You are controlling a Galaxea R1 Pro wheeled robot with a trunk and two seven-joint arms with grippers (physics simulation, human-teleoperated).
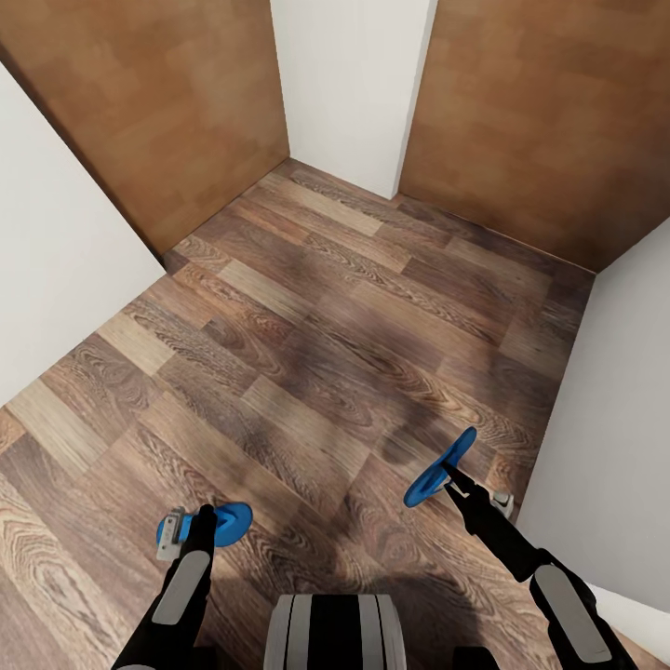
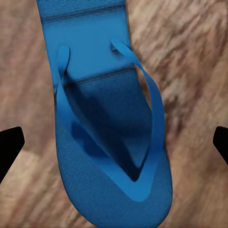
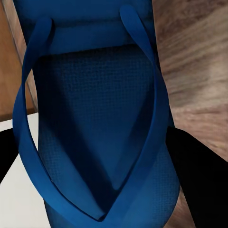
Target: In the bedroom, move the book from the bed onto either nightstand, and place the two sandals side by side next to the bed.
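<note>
Blue foam-like sandals look light and bendy, best pinched at the sole edge. One sandal [image 1: 440, 471] hangs clamped in the right gripper [image 1: 456, 477]; the other sandal [image 1: 228, 521] lies beneath the open left gripper [image 1: 200, 523], on the plank floor [image 1: 307, 354] between brown doors [image 1: 167, 102].

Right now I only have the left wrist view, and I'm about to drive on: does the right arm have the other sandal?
Observer: Yes, the right jaws are shut on the other sandal, held on edge above the floor.
Operator: What's ahead?
Observer: A brown door at front left and a second door at front right, with a wall corner between them.
Operator: Any room to the right?
Observer: Little, I'd say: a white side wall stands close beside the right arm.
</note>
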